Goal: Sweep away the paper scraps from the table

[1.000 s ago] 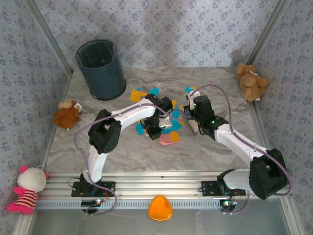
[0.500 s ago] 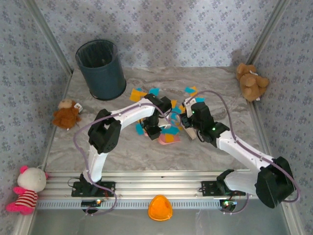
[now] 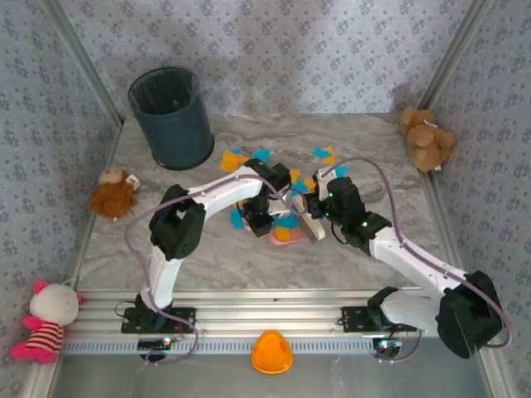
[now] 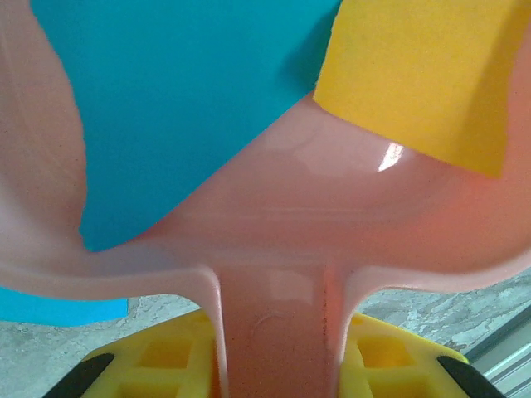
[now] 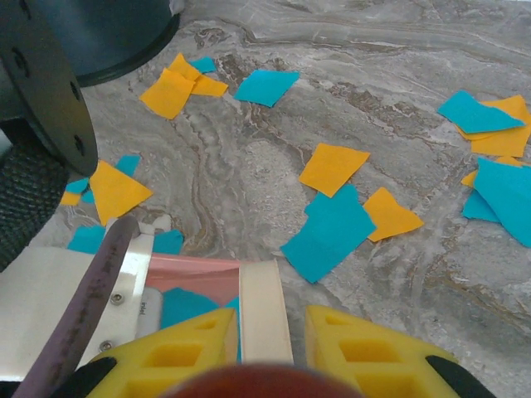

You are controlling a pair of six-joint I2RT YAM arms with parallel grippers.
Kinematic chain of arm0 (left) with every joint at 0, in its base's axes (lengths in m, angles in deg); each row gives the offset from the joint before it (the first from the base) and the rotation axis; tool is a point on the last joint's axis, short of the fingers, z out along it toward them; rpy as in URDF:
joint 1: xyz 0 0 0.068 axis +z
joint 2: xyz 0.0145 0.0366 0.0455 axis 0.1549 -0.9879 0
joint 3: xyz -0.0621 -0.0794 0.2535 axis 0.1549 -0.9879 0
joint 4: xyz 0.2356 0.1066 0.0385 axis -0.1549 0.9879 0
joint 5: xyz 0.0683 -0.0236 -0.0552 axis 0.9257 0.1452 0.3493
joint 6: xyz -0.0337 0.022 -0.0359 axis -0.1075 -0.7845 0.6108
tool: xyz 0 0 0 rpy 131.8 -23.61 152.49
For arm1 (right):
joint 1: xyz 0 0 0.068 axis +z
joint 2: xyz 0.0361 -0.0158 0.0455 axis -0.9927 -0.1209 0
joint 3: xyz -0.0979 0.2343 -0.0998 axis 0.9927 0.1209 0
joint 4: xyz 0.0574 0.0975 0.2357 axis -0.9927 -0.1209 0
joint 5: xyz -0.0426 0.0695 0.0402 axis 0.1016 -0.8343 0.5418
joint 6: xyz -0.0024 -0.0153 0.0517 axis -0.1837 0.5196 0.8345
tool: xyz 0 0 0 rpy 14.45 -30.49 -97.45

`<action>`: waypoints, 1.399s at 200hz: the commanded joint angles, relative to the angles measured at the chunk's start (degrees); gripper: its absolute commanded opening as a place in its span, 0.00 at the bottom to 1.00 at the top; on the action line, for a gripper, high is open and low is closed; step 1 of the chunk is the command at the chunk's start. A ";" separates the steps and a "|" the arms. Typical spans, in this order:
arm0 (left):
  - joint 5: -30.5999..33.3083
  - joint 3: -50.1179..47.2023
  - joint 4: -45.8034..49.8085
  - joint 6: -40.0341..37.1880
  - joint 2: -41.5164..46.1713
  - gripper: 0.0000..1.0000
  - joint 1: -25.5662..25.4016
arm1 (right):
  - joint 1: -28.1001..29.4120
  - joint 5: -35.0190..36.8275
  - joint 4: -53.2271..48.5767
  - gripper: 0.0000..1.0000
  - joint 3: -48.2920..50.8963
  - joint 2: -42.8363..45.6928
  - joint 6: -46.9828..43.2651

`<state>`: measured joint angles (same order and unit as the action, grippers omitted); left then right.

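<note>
scraps (image 5: 334, 168): flat orange, cyan bits on bench (image 5: 249, 166) | my left tool (image 4: 270, 358) pinches dustpan (image 4: 332, 215) | right tool (image 5: 265, 340) pinches brush (image 5: 264, 303)

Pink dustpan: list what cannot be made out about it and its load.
- Top view: left arm covers most of the dustpan; its scrap count is unreadable.
- Left wrist view: frame edges cut off both paper scraps and the pan's rim.
- Right wrist view: brush bristles hidden under its cream back.

Pale blue-grey floral-patterned walls (image 3: 332, 50) stand on three sides, evenly lit, with slanting metal corner posts (image 3: 83, 60).
</note>
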<state>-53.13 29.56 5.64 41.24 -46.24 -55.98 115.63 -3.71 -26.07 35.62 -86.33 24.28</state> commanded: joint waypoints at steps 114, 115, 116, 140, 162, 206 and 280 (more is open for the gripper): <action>-0.80 -3.74 -4.20 1.96 3.81 0.00 0.75 | -1.98 6.59 -5.54 0.00 1.18 9.55 6.10; -0.78 -3.82 -4.25 2.01 3.83 0.00 0.80 | -1.98 6.64 -5.58 0.00 1.15 9.59 6.11; -0.81 -3.86 -4.27 2.08 3.85 0.00 0.82 | -2.08 6.62 -5.64 0.00 1.14 9.61 6.11; -2.33 -4.93 -5.05 2.06 4.69 0.00 1.10 | -2.95 7.09 -5.80 0.00 1.38 10.15 6.46; -2.34 -5.47 -5.11 1.99 4.74 0.00 1.09 | -3.51 9.32 -5.54 0.00 1.66 10.04 6.69; -2.98 -6.02 -5.22 1.87 4.58 0.00 1.08 | -3.75 11.34 -5.51 0.00 -0.36 6.15 5.63; -3.73 -5.97 -5.79 1.68 4.47 0.00 1.06 | -1.51 1.96 -4.83 0.00 -3.20 0.66 4.17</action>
<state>-56.06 24.25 -0.78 42.33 -43.59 -55.06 113.29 3.68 -31.56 34.25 -85.28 29.48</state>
